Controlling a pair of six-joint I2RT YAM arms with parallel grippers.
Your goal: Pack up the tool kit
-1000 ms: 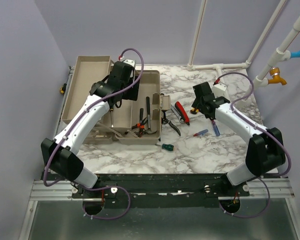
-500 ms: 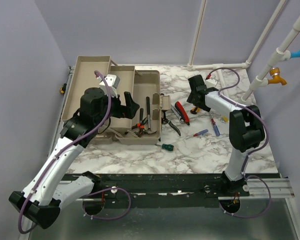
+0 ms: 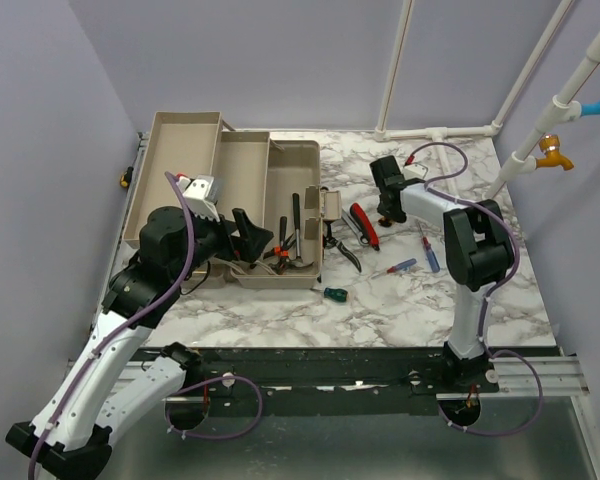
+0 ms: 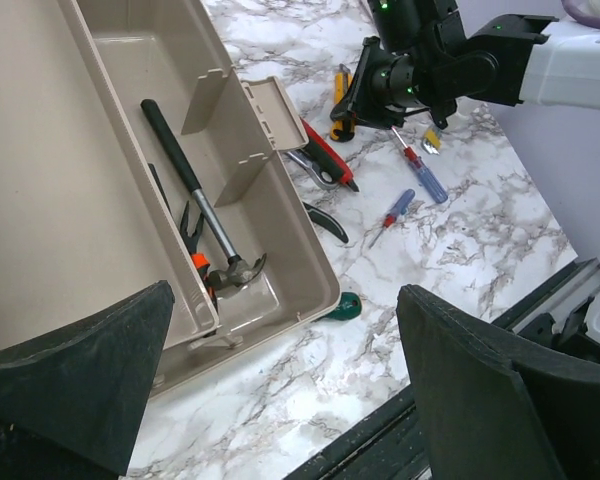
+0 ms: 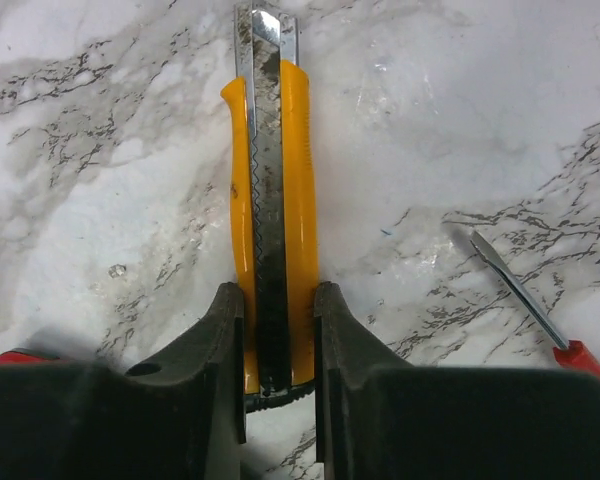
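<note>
The beige tool box (image 3: 307, 158) stands open at the left, with a hammer (image 4: 195, 200) and orange-handled pliers (image 4: 196, 264) in its bottom. My left gripper (image 3: 250, 236) hovers above the box's front edge, jaws wide apart and empty (image 4: 285, 300). A yellow utility knife (image 5: 300, 150) lies flat on the marble. My right gripper (image 5: 273, 300) is shut on the knife's rear end, one finger on each long side. From above, the right gripper (image 3: 388, 205) covers most of the knife. The left wrist view shows the knife (image 4: 340, 85) beside that gripper.
Loose on the marble right of the box: a red-handled cutter (image 3: 363, 222), black shears (image 3: 340, 245), two blue screwdrivers (image 3: 430, 250) (image 3: 400, 266), a green-handled tool (image 3: 334, 294). One of the blue screwdrivers lies just right of the knife. White pipes (image 3: 440, 132) run along the back.
My left arm has drawn back out of the box toward the near side and its jaws have opened wide. My right gripper has moved over the yellow knife and closed on it.
</note>
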